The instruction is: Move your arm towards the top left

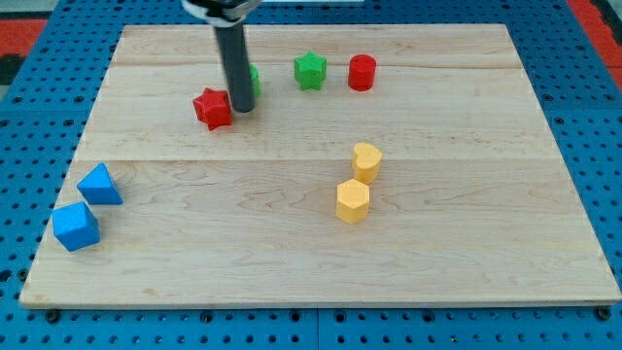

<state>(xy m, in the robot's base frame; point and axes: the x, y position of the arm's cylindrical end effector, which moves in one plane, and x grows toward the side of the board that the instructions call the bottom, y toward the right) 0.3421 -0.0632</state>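
My tip (242, 109), the lower end of the straight dark rod that serves as my end effector, rests on the pale wooden counter (466, 243) in its upper left part, a little left of the middle line; being a plain rod, it has nothing to spread or press together and it pinches nothing. Just beside my tip on the view's left, touching or very nearly so, lies the red star-shaped block (212, 107). Behind the rod, partly hidden by it, a green block (253, 82) peeks out on the view's right of the shaft; I cannot make out its shape. Farther toward the view's right, along the same upper band of the counter, sits the green star-shaped block (310, 70), and just beside it the red cylinder block (362, 73), the two apart from each other. Down toward the middle of the counter stand two yellow blocks close together: the yellow heart-shaped block (366, 160) above and the yellow hexagonal block (353, 201) just below it. Well apart from all these, near the counter's lower left edge, lie the blue triangular block (100, 185) and, just beside it toward the view's bottom left, the blue cube-like block (76, 226). The counter rests on a blue perforated base (598, 117).
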